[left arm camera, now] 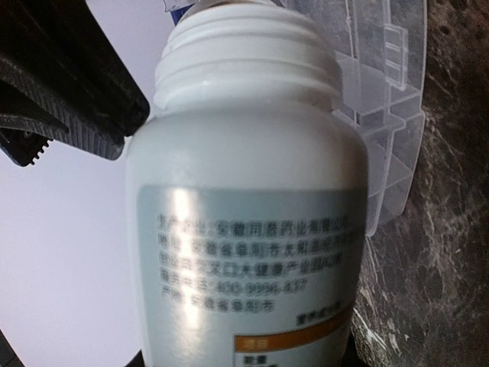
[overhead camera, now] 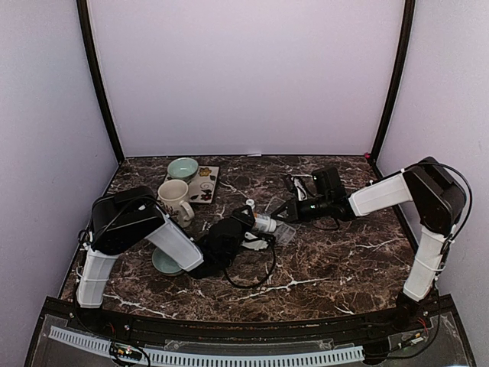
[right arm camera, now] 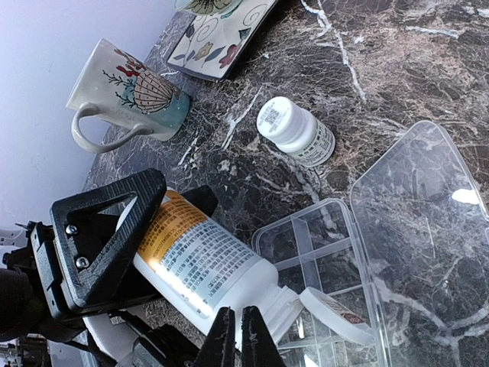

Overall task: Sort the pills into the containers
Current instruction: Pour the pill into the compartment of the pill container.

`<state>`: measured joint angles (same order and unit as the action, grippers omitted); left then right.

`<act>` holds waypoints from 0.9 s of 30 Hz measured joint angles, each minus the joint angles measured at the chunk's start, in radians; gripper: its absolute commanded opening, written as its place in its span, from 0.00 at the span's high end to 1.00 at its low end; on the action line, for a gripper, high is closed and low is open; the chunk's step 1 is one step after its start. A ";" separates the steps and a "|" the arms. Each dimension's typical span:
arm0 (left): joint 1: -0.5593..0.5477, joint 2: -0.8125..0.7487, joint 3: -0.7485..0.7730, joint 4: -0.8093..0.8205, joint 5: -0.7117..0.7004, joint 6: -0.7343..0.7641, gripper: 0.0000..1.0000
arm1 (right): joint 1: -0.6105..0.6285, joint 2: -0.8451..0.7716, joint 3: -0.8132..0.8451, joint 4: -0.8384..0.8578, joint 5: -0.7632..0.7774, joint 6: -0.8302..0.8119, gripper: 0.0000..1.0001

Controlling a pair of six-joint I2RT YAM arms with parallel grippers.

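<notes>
Pouring is the step I judge to be in hand. The left gripper (right arm camera: 172,206) is clamped across the body of the large bottle (right arm camera: 210,267). The bottle is tipped, its bare threaded neck reaching beyond the fingertips and over the organiser box (right arm camera: 302,216). The box lies on the table directly ahead of that gripper, with its clear lid (right arm camera: 428,229) swung open on the far side. The right gripper (right arm camera: 236,336) is empty, fingers pressed together, their tips just beside the bottle neck. I cannot tell whether they touch it. A white cap-like disc (right arm camera: 332,306) sits at the bottle mouth, inside the box.

Next move, as I judge it:
- Tilt the bottle further so the pills drop into one compartment only.
- Keep the mouth low over that compartment.
- Clear the disc if it blocks the flow.

Count:
- Organiser box: one.
- Bottles: two, the held one and a small capped bottle (right arm camera: 296,136) beyond the left gripper.
- Mug (right arm camera: 130,99): one.
- Patterned plate (right arm camera: 221,34): one.
- Green bowls: two, one (overhead camera: 183,167) far beyond the left gripper and one (overhead camera: 163,264) behind it, under the arm.
- Pills in view: none.
</notes>
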<state>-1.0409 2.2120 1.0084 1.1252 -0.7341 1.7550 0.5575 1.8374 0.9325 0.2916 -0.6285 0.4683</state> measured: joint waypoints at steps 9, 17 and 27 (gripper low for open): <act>0.000 0.000 0.000 -0.008 -0.005 -0.009 1.00 | 0.009 -0.032 -0.010 -0.005 0.021 -0.001 0.93; 0.000 0.000 0.002 -0.008 -0.005 -0.008 1.00 | 0.034 -0.063 -0.011 -0.018 0.050 -0.016 0.93; 0.004 0.000 0.006 -0.018 -0.026 -0.006 1.00 | 0.045 0.010 0.024 -0.031 0.061 -0.023 0.93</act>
<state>-1.0367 2.2120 1.0142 1.1069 -0.7601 1.7493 0.6025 1.8469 0.9562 0.2604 -0.5674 0.4450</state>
